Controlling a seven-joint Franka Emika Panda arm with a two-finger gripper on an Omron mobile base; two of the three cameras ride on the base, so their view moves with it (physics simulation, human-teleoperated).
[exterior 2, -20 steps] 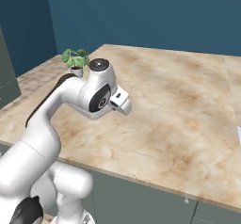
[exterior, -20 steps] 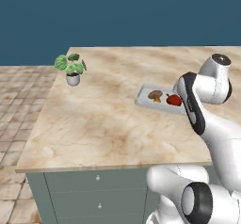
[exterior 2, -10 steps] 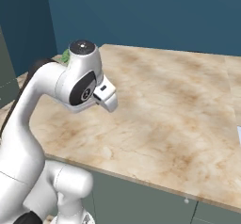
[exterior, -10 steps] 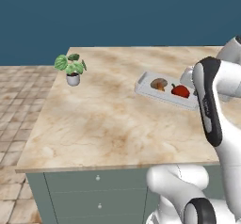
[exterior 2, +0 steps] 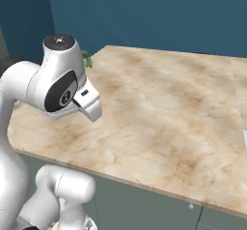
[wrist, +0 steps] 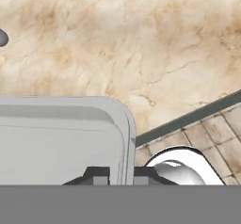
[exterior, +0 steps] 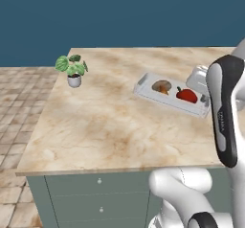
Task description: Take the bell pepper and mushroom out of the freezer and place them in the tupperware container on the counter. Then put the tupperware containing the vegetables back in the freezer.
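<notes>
My gripper [wrist: 115,175] is clamped down on the rim of the tupperware container [exterior: 149,93], with 1 dark fingertip on each side of the rim wall; in the hand view the 2 fingers [wrist: 96,175] straddle that pale wall at the 6 o'clock edge of the picture, and the grey tray floor spreads out toward 9 o'clock. In the left base view the container sits tilted, its end toward 3 o'clock up against my white hand [exterior: 197,77], and I cannot tell whether its other end touches the counter [exterior: 105,121]. Inside it lie 2 vegetables: the mushroom [exterior: 161,85], tan with an orange patch, on the 9 o'clock side, and the glossy red bell pepper [exterior: 187,95] just beside it toward 3 o'clock. They are near each other but apart. The counter is a beige marbled slab over grey-green drawers [exterior: 100,196] with small round knobs. A small potted plant [exterior: 72,70] stands well apart from the container, near the counter's edge at 9 o'clock. A tiled floor [exterior: 19,102] lies beyond that edge.
</notes>
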